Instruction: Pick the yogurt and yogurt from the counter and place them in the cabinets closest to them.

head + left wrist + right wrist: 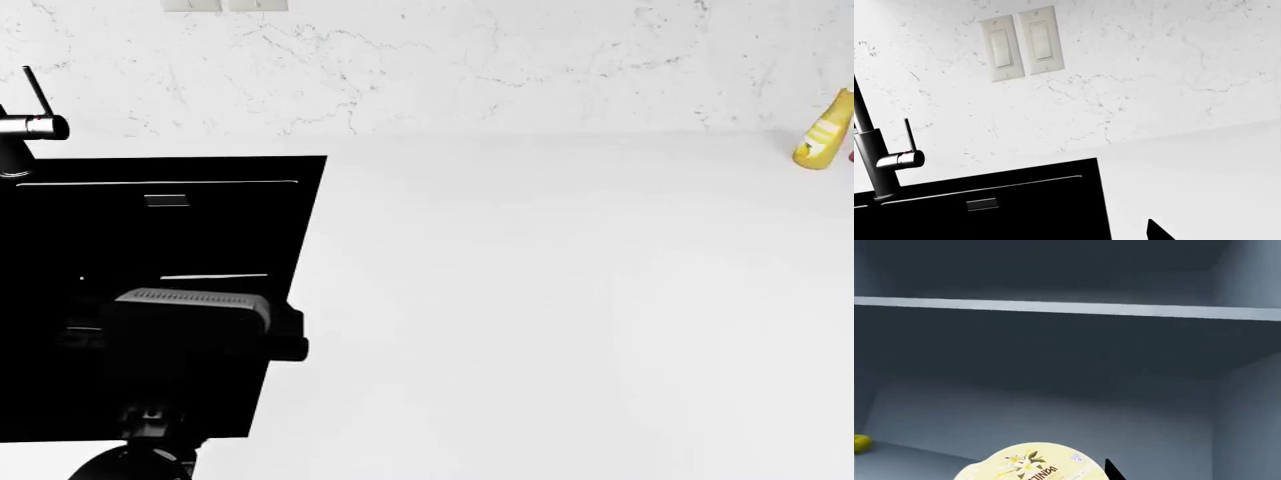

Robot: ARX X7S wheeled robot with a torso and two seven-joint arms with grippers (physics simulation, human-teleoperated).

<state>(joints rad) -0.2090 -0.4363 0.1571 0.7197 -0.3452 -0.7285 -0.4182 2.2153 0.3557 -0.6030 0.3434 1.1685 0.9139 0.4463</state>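
The broad, smooth white bench (pixel 561 300) runs out to a white marble-veined back wall (pixel 534 70), with the black rectangular sink cut-out (pixel 160 250) at the left and a dark metal tap (pixel 27 125) at its far edge. Two pale rocker switches (pixel 1021 46) sit on the wall above the sink. At the far right, against the wall, stands a taller yellow squeeze bottle (pixel 821 135).

The left arm's dark housing (pixel 187 330) hangs over the sink; of the left pincer only a black tip (pixel 1157 232) shows, so I cannot tell whether it is apart or together.

The right wrist view looks into a blue-grey cabinet (pixel 1054 405) with a pale shelf (pixel 1067 307) across it. The yellow yogurt cup with a printed foil lid (pixel 1031 465) is inside, close to the camera. A black tip of the right pincer (pixel 1114 472) shows just beside the lid; whether it clamps the cup cannot be told. A small yellow-green round thing (pixel 861 443) lies on the cabinet floor, well apart.
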